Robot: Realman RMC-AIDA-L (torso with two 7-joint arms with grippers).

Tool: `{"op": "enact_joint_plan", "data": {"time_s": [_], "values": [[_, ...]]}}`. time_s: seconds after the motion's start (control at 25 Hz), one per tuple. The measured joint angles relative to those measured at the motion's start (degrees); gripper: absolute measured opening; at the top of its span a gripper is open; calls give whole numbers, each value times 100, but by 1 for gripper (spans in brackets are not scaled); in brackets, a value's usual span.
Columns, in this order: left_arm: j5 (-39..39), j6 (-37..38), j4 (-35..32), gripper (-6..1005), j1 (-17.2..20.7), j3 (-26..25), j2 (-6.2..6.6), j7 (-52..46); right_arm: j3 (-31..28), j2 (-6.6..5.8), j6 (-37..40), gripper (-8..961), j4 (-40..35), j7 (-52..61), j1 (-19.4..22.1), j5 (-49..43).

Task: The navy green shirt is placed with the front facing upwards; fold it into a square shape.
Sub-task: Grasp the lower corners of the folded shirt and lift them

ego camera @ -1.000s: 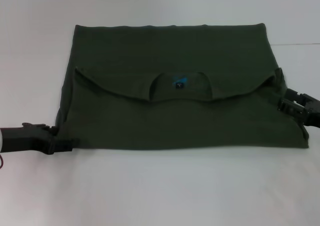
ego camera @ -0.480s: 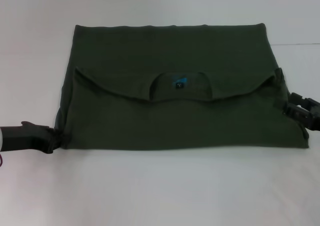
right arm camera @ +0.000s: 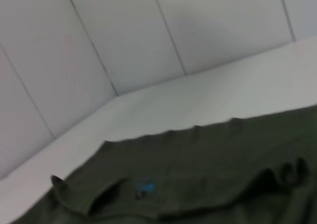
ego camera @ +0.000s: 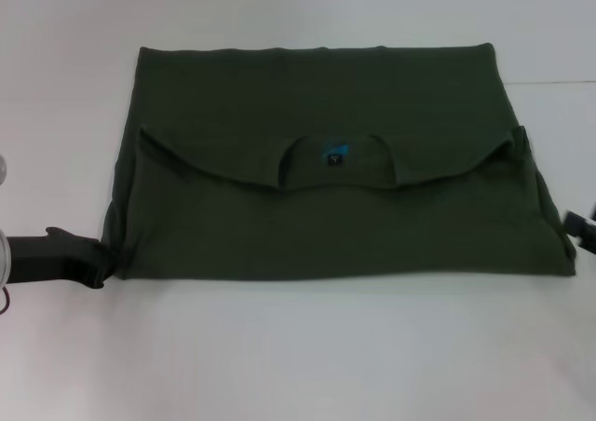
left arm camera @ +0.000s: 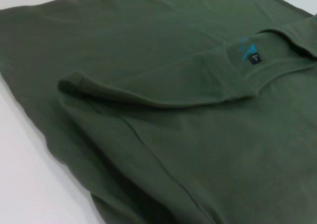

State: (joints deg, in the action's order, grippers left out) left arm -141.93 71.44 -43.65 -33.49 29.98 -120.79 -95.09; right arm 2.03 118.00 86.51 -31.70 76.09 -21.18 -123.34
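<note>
Head view: left gripper fingers hidden at shirt | right gripper cropped, unreadable

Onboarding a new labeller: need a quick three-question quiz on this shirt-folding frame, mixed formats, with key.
1. True or false: the navy green shirt lies folded, its neck label showing.
2. The left gripper is at which part of the shirt? A) far edge B) near left corner C) collar
3. Fill in: the right gripper sits at the head view's ____ edge, mostly out of frame.

Key: 1 true; 2 B; 3 right.
</note>
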Motion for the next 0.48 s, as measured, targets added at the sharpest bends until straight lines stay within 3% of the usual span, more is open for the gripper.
{"op": "enact_joint_plan", "data": {"time_s": [0.2,0.48], "values": [[17,-18,0,37,0,7,-7,0,120,-66,-158,786,-26,-9,286,-6],[23,-100,4,36,-12,8,-24,0,441,78,-754,787,37,-20,203,-7]]}}
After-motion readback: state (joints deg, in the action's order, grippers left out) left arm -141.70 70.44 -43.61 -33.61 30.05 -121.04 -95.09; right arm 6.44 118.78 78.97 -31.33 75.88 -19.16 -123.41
